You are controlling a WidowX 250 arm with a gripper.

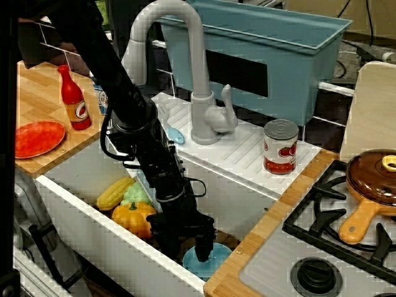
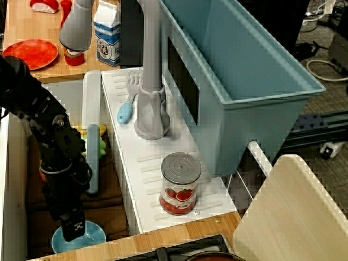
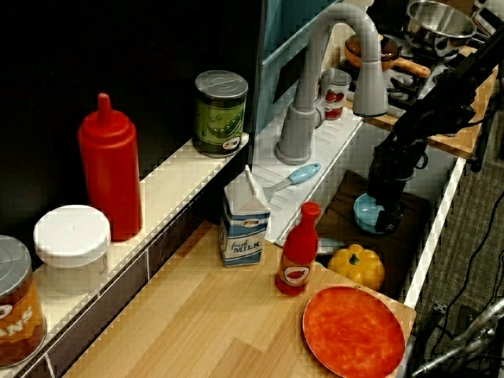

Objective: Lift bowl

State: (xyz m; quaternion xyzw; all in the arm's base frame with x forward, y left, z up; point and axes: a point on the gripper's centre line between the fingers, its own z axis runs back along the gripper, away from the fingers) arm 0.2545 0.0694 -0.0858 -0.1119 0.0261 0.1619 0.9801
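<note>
The bowl [image 1: 210, 260] sits low in the sink, near the bottom middle of the front view and at the bottom left of the view from above. It is a small light-blue bowl on the dark sink floor. The toy pumpkin [image 1: 134, 218] is just beside it, to the left in the front view, with the toy corn [image 1: 115, 192] a bit further up and left.

The gripper [image 1: 203, 252] points straight down into the bowl. One black finger seems to be inside the bowl and one seems to be outside, at the rim. The arm hides the tips, so I cannot tell if the jaws are squeezing the rim yet or are a little apart.

To do this step well, I think the jaws should pinch the rim tight first. Then the arm should go straight up, slowly. The bowl is light and smooth, so it could tip or slip out if the pull is fast or sideways. It should also keep away from the pumpkin.
</note>
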